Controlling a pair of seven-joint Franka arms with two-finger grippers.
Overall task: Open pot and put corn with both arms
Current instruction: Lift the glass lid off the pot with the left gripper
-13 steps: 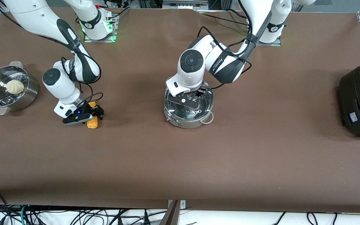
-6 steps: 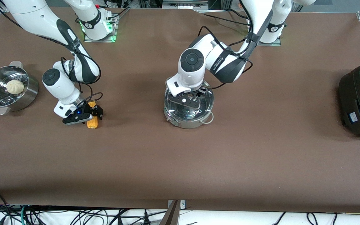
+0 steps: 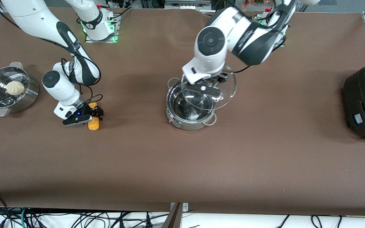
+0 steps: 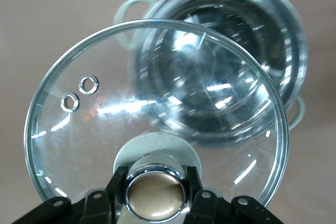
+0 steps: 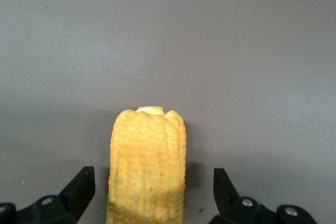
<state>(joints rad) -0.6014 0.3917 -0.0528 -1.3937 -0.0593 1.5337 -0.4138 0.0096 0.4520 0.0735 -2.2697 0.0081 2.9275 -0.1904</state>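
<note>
Even overhead light leaves soft shadows on the desk (image 3: 265, 152); white glare streaks the glass lid (image 4: 94, 129), and the pot (image 4: 273, 40) beneath looks blurred.

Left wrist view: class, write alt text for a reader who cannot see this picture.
The left hand is shut on the tan knob of a round clear glass lid, held lifted and tilted above a round shiny stainless-steel pot. The pot is open, with nothing visible inside, and it stands on the brown table.

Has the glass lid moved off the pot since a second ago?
Yes. The left gripper has raised the lid off the pot, shifting it toward the left arm's base.
</note>
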